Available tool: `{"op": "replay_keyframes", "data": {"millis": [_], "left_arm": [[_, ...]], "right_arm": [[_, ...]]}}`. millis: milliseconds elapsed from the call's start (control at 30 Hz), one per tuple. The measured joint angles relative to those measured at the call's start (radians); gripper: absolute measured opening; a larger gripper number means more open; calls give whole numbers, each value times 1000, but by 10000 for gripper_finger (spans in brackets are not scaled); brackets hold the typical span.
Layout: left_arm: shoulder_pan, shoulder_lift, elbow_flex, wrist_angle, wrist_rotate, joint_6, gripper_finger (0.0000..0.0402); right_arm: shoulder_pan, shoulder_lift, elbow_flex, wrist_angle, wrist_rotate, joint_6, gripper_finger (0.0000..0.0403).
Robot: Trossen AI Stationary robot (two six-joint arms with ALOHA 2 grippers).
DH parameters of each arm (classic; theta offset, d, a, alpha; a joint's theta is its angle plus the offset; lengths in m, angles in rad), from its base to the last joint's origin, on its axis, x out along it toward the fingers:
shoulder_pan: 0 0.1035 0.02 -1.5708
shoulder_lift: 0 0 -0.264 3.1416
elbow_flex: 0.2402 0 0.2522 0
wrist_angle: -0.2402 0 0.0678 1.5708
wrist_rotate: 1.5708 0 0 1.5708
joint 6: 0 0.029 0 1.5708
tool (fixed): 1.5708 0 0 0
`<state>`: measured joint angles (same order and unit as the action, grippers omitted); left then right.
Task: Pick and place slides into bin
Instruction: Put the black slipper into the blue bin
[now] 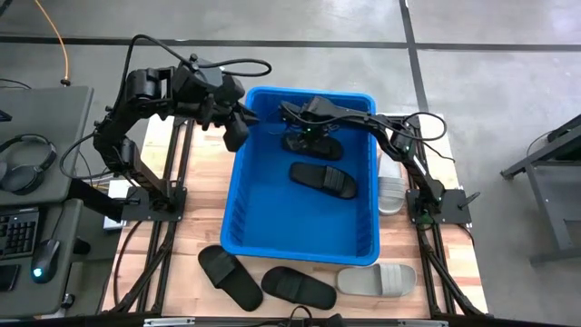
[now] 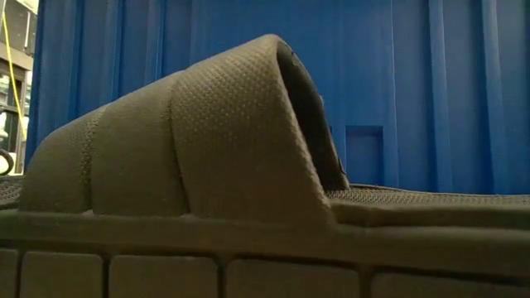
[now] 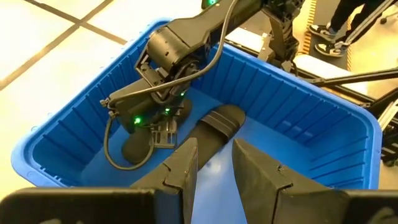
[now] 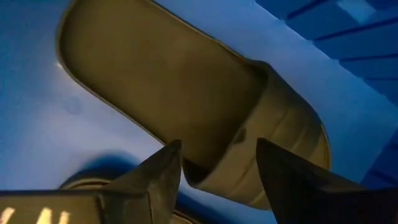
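Jaws of right gripper [image 4: 214, 163] spread, nothing clamped, low inside bin [image 1: 238, 195] near far wall, black slide [image 4: 186, 99] directly beneath, long axis slanting away past fingertips. Left gripper [image 3: 214, 163] hovers over bin's left rim, jaws narrowly parted, empty. Right arm nearer.

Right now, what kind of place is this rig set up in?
Probably a lab or workshop. The floor is bare grey concrete, a desk beside the wooden table holds headphones, a keyboard and a mouse, and an orange cable runs across the floor.
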<state>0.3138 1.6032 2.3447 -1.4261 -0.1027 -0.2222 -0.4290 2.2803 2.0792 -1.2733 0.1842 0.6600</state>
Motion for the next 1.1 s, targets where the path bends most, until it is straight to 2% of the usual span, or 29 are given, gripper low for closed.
{"op": "replay_keyframes", "data": {"millis": [167, 433, 633, 767, 1100], "left_arm": [[0, 0, 0, -5, 15, 9, 90], [0, -1, 0, -8, 18, 10, 90], [0, -2, 0, -23, 32, 17, 90], [0, -3, 0, -24, 35, 21, 90], [0, -3, 0, -24, 35, 35, 90]], "right_arm": [[-5, 0, 0, -1, 28, 22, 195], [-23, 39, 0, -28, -1, 69, 195], [-13, 39, 0, -39, 44, 93, 186], [-16, 39, 0, -78, 52, 100, 153], [-15, 39, 0, -89, 62, 82, 34]]}}
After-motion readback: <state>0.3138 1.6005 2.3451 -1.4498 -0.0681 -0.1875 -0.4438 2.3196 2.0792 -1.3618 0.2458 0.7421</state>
